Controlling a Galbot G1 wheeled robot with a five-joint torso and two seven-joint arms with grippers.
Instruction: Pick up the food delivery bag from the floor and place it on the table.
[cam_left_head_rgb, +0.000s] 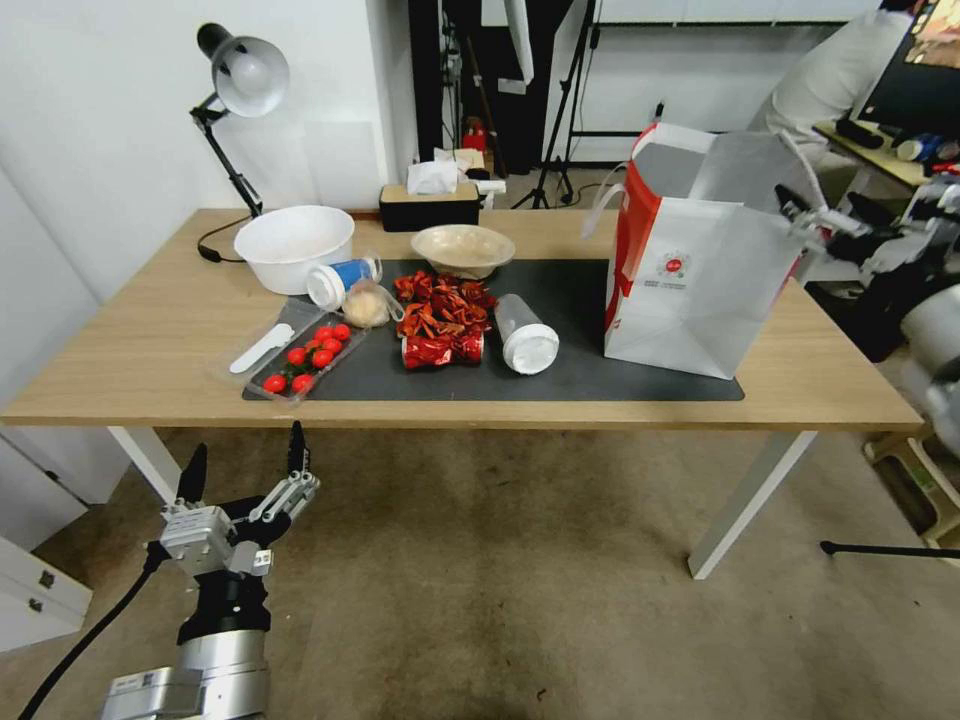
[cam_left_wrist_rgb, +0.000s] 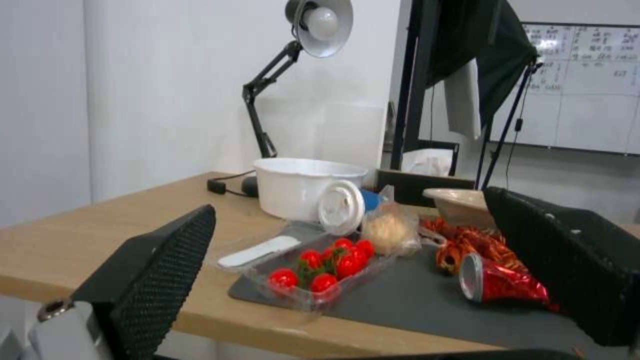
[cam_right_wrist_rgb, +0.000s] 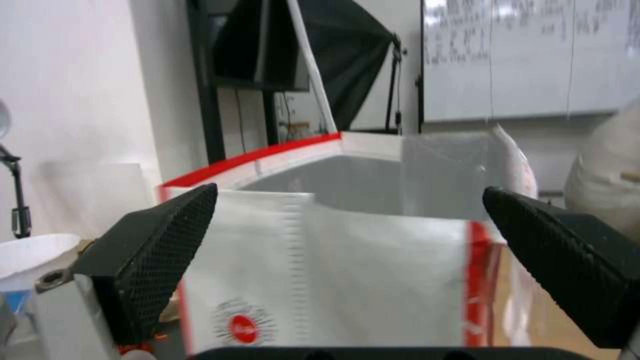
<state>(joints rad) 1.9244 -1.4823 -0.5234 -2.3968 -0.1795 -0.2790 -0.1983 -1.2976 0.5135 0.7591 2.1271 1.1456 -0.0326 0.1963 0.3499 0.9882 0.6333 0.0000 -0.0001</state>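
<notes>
The table (cam_left_head_rgb: 150, 340) spans the middle of the head view, light wood on white legs over a worn grey floor (cam_left_head_rgb: 500, 560), its dark grey mat (cam_left_head_rgb: 580, 350) crowded with bowls and snacks. The food delivery bag (cam_left_head_rgb: 690, 290) stands upright on the mat's right end, mouth open. I judge it light, thin-walled paper, easily crushed, so the white handles (cam_left_head_rgb: 605, 200) are the place to hold. My right gripper (cam_right_wrist_rgb: 347, 220) hangs wide open just beside it, holding nothing. My left gripper (cam_left_head_rgb: 245, 465), lower left, is spread open and empty.
</notes>
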